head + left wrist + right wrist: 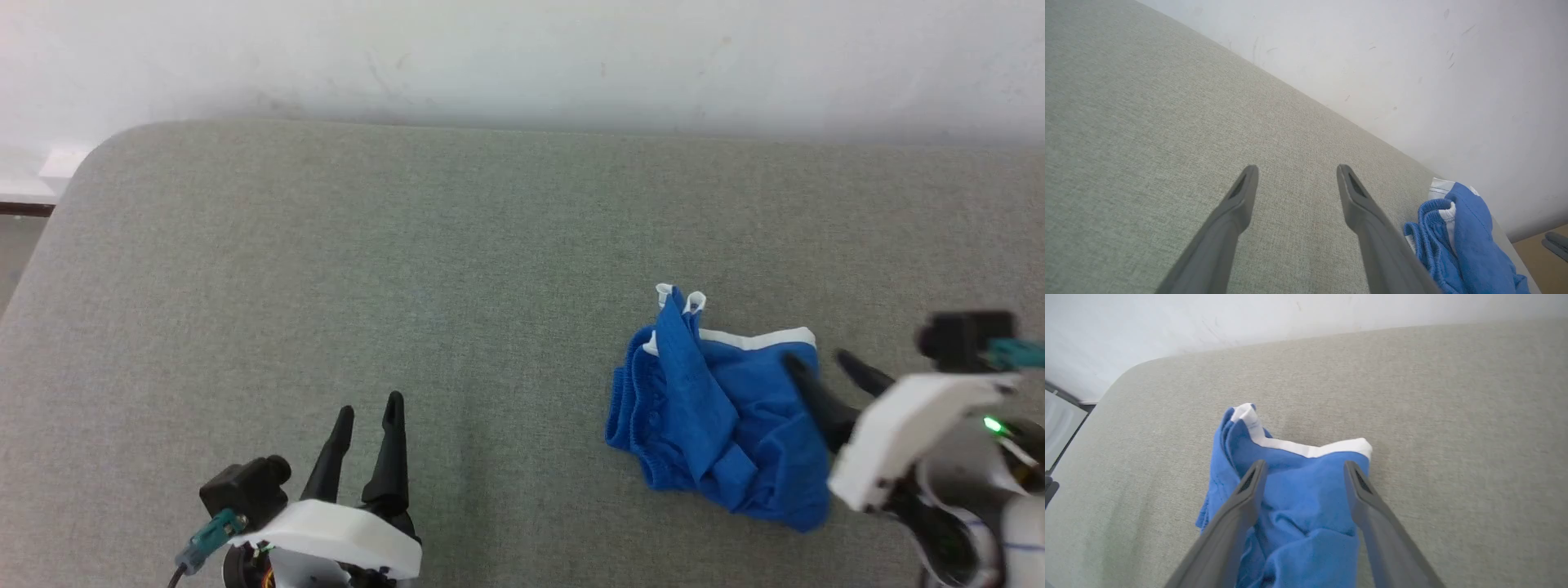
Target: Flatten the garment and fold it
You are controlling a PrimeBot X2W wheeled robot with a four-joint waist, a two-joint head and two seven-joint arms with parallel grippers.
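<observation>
Lying crumpled: garment (718, 416); right hand (820, 359) spread above

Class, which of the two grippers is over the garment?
The right gripper: its open fingers are over the garment. The left gripper is over bare grey surface.

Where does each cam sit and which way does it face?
Head: up top, looking down on the grey surface; left gripper lower left, right gripper by the garment.
Left wrist: along the open left gripper, over bare surface toward the wall; garment at right.
Right wrist: along the open right gripper, over the garment.
Shared: garment in all three.
</observation>
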